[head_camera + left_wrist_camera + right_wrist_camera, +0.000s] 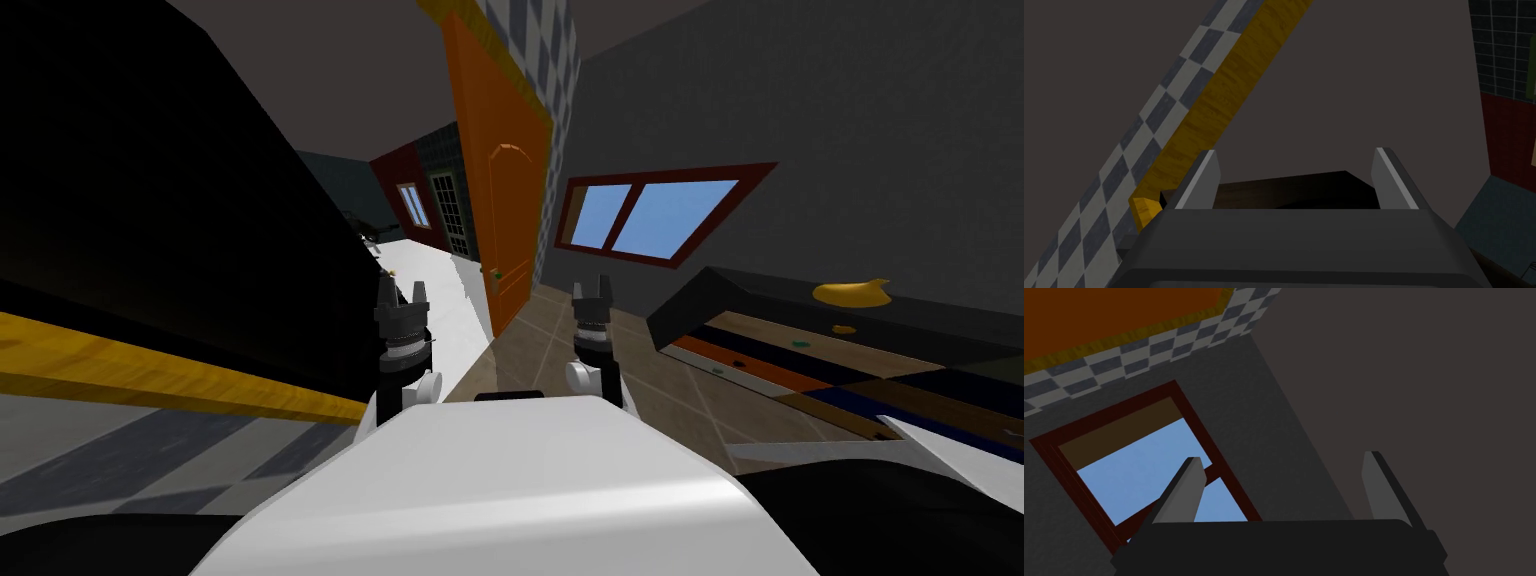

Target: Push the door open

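Left end effector (402, 290) and right end effector (591, 287) both spread wide, holding nothing, raised ahead. Orange door (510, 200) ahead between them, not touched, looks ajar. Risk: thin fingers meet door edge instead of face, slip off; push near hinge side moves little.

The orange door (508, 200) stands slantwise in the upper middle of the frame. Past its left edge a strip of white floor (445, 300) runs free into the next room. To its right, brown tiled floor (540, 345) lies open up to the dark wall.

A black area and a yellow frame strip (150, 375) close the left of the frame, and a dark chest of drawers (790, 350) crowds the right.

The left end effector (402, 290) and the right end effector (591, 288) hang before the door without touching it, fingers spread with nothing between them.
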You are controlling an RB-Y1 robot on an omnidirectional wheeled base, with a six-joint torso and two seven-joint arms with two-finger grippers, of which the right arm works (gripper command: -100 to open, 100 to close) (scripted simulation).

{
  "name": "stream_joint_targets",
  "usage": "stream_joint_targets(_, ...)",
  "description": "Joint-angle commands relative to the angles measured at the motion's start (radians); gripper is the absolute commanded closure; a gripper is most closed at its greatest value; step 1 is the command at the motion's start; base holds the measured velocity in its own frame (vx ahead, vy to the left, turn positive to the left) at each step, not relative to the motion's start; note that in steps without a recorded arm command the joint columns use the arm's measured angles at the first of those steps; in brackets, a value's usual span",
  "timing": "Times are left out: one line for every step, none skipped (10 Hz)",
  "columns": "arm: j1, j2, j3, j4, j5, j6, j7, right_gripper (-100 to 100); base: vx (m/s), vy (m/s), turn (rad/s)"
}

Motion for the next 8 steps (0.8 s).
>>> stream_joint_targets(-0.017,-0.009,0.008,0.030,0.001,0.009,-0.001,-100,0.072,-0.057,0.074)
stream_joint_targets(-0.029,-0.014,0.015,0.052,0.002,0.013,-0.002,-100,0.087,-0.058,0.098)
stream_joint_targets(-0.041,-0.019,0.021,0.074,0.003,0.018,-0.003,-100,0.103,-0.070,0.121)
stream_joint_targets(-0.053,-0.023,0.028,0.097,0.004,0.022,-0.004,-100,0.092,-0.071,0.107)
stream_joint_targets(-0.065,-0.028,0.035,0.119,0.005,0.027,-0.005,-100,0.087,-0.057,0.116)
stream_joint_targets(-0.078,-0.032,0.042,0.143,0.006,0.031,-0.006,-100,0.081,-0.053,0.124)
stream_joint_targets(-0.091,-0.036,0.050,0.168,0.008,0.036,-0.007,-100,0.096,-0.078,0.104)
stream_joint_targets(-0.104,-0.040,0.058,0.193,0.009,0.041,-0.007,-100,0.094,-0.082,0.122)
